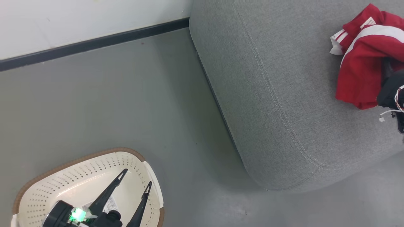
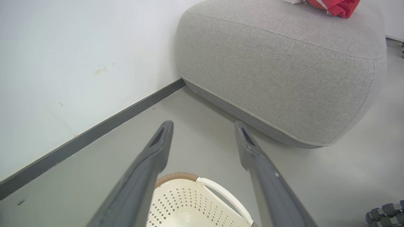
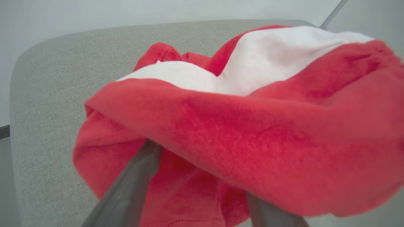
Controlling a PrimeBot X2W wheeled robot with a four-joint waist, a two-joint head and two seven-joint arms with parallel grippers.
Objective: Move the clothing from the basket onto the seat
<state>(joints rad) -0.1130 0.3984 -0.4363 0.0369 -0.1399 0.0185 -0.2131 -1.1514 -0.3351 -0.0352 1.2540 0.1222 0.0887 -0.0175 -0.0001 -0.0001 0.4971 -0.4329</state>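
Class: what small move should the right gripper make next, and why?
Probably close the right gripper to grasp the clothing, which still lies on the seat, draped over its spread fingers.

The clothing [image 1: 359, 69] lies on the seat [image 1: 268, 78]; the basket [image 1: 41, 192] stands left of it.

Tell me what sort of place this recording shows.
Likely an indoor living-room corner, perhaps a mock-up: a grey upholstered seat, a laundry basket on a smooth grey floor, and a white wall with dark skirting.
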